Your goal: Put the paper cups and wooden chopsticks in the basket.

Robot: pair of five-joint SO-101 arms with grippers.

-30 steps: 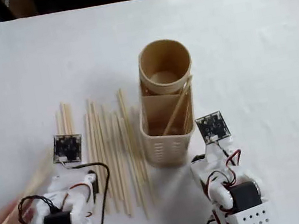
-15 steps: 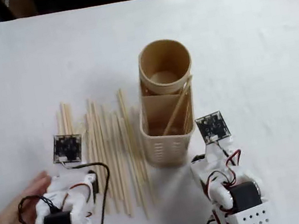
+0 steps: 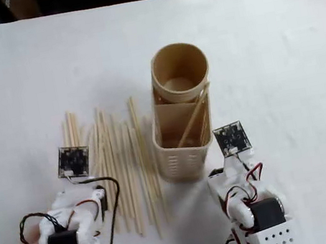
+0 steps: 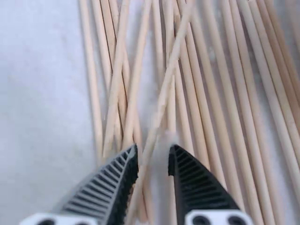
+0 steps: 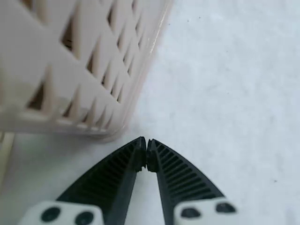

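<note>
Your left hand [image 4: 153, 152] hovers narrowly parted over loose wooden chopsticks [image 3: 120, 167] near the table [image 3: 276, 45]'s front edge | basket [image 3: 179, 160] just beside them, paper cup [image 3: 179, 71] at its far end, one chopstick [image 3: 193, 116] leaning inside | your right hand [image 5: 146, 152] pinched closed, empty, beside the basket.

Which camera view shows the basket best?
The high view: the whole basket is seen from above, with a cup and chopsticks inside. The right wrist view shows a close corner of its lattice wall.
</note>
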